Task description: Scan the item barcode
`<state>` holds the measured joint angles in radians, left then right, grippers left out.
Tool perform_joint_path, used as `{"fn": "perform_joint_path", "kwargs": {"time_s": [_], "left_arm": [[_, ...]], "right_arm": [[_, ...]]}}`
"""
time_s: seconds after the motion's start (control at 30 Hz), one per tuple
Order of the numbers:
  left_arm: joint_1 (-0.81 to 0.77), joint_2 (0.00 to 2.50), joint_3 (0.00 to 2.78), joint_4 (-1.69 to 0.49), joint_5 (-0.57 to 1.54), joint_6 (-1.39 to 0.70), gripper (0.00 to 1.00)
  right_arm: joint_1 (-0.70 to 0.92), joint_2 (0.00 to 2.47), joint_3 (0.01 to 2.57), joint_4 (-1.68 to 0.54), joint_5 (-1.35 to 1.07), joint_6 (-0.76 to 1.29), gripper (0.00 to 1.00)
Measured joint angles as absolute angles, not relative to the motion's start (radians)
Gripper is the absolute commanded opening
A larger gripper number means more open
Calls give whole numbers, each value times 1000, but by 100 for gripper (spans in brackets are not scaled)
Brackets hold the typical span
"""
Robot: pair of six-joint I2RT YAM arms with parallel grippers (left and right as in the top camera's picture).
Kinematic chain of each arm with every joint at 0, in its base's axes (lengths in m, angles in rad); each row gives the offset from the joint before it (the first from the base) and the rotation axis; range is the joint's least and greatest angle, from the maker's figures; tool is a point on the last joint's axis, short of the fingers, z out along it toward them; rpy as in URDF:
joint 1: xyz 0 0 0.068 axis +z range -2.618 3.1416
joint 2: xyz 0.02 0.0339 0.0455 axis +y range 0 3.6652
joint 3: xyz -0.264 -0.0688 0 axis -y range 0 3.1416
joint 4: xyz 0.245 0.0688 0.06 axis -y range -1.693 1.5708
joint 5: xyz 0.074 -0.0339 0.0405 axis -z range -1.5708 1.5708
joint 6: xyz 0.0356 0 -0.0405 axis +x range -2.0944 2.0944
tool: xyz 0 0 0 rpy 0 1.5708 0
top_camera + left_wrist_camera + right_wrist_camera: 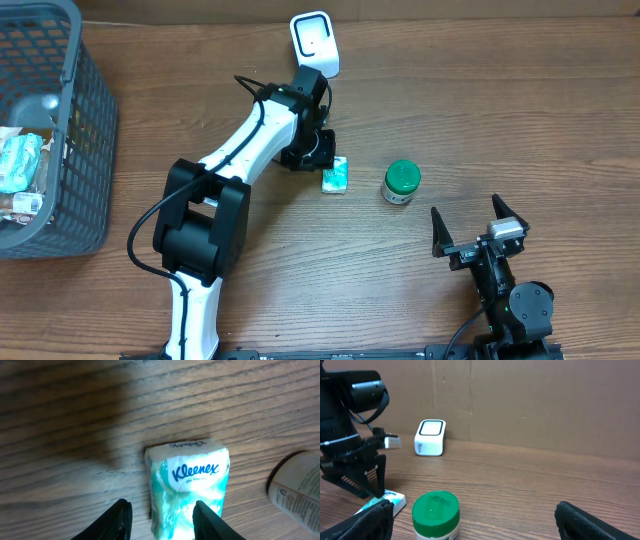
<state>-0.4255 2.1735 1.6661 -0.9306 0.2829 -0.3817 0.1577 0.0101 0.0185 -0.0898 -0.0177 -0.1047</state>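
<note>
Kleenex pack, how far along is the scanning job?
Done: Kleenex pack and green-lidded jar sit out on the table, near the white scanner. Whether either was scanned isn't visible. In hand: left tool hovers open over the pack, gripping nothing. Left: more items wait in the basket.

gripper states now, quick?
Left gripper: open over the tissue pack, not gripping it.
Right gripper: open, empty.

Mock shop checkout: barcode scanner [314,42] and shopping basket [92,140] on wooden table [500,90].
</note>
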Motion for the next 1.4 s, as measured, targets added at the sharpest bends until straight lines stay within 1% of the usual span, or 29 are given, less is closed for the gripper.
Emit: {"fn": "perform_joint_path", "kwargs": {"time_s": [0.17, 0.23, 0.3, 0.33, 0.37, 0.4, 0.63, 0.67, 0.77, 0.83, 0.93, 1.0, 1.03, 1.07, 1.2, 1.4], "left_arm": [[-432, 2173, 1573, -830, 316, -397, 42], [-431, 2169, 1558, -803, 332, -410, 40], [-432, 2164, 1544, -776, 342, -420, 27], [-432, 2164, 1541, -766, 348, -425, 18], [-433, 2164, 1536, -754, 365, -434, 8], [-435, 2163, 1536, -753, 370, -437, 4], [-430, 2158, 1543, -778, 372, -441, 4], [-429, 2158, 1548, -796, 370, -439, 4], [-427, 2162, 1618, -939, 300, -434, 4], [-434, 2172, 1711, -1068, 211, -431, 4], [-469, 2172, 1831, -1170, 60, -430, 4], [-545, 2172, 1871, -1224, -118, -441, 4], [-570, 2172, 1871, -1238, -160, -447, 4], [-627, 2173, 1871, -1274, -257, -467, 4], [-768, 2173, 1871, -1302, -451, -520, 4], [-877, 2173, 1871, -1306, -603, -575, 4]], "right_arm": [[158, 10, 19, -90, -18, -105, 100], [158, 10, 19, -89, -17, -105, 100], [158, 10, 19, -90, -17, -105, 100], [158, 10, 19, -90, -18, -104, 100], [158, 10, 19, -90, -18, -105, 100], [158, 10, 19, -90, -18, -105, 100], [158, 10, 19, -90, -17, -105, 100], [158, 10, 19, -90, -18, -105, 100], [158, 10, 19, -91, -18, -105, 100], [158, 10, 19, -90, -18, -105, 100], [158, 10, 19, -90, -18, -105, 100], [158, 10, 19, -90, -17, -105, 100], [158, 10, 19, -90, -17, -105, 100], [158, 10, 19, -90, -17, -105, 100], [158, 10, 19, -89, -18, -105, 100], [158, 10, 19, -90, -18, -105, 100]]}}
